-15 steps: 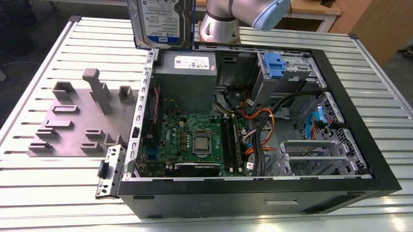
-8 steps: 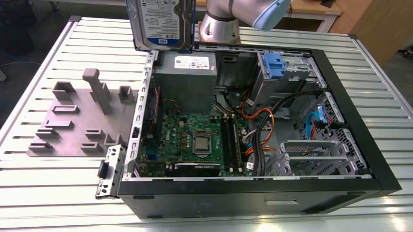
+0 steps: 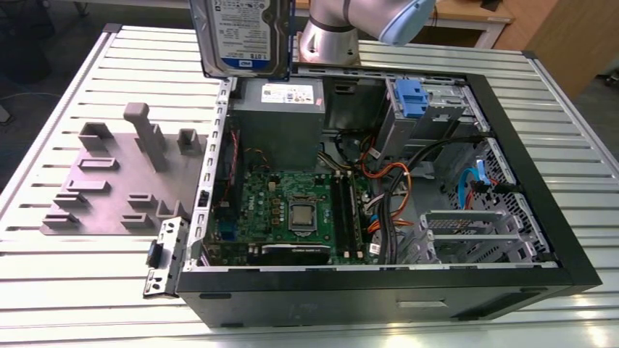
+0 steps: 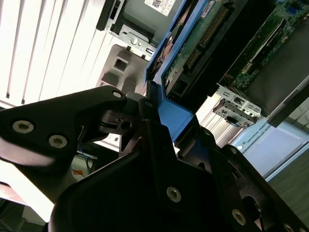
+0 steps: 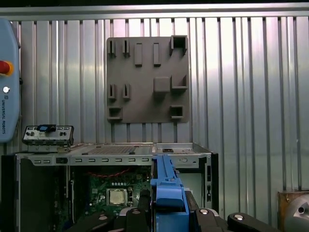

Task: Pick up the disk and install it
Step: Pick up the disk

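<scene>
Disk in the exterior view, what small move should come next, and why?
Probably shift the disk toward the exterior view's right. The end effector grips it by its blue bracket, upright above the case's top-left corner in that view, while the drive cages sit along the case's right side.

The surface is a wide metal table top of pale, ribbed slats with dark grooves between them. In the exterior view it spreads from 7 o'clock round to 4 o'clock. Soft, even light falls on it, and the slats shine brightest towards 5 o'clock, where they wash out almost to white. Beyond its far edge, at 1 o'clock, stands a wooden-topped desk on a white frame. Just beside it, at 2 o'clock, is a tall light-brown wooden panel. A dark grey floor shows at 10 o'clock, with a black shape, too dim to name, at 11 o'clock.
</scene>
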Motion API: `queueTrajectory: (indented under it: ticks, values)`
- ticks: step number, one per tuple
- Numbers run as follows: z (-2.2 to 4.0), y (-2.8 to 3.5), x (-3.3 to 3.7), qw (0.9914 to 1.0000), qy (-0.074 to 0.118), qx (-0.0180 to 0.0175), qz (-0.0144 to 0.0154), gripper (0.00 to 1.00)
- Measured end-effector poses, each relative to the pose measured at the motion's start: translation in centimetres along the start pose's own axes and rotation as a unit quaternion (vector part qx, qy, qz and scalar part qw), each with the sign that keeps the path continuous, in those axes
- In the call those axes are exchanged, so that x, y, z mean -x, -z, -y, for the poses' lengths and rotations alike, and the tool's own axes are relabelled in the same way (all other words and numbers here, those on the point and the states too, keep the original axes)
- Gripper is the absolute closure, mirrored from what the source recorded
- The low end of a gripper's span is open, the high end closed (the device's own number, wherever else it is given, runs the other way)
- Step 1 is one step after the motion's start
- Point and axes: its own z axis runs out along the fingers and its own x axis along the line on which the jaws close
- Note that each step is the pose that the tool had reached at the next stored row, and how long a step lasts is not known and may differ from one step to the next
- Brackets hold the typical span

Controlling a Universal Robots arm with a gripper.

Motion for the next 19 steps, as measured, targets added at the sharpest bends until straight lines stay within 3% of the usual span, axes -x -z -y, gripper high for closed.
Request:
queueTrajectory:
  ticks: [5, 15, 19]
  values:
    - [0.23, -0.04, -0.05, 1.00000, 0.000, 0.0000, 0.0000, 0.63]
    - [0.28, -0.10, -1.29, 1.00000, 0.000, 0.0000, 0.0000, 0.63]
    - [0.29, -0.11, -1.38, 1.00000, 0.000, 0.0000, 0.0000, 0.63]
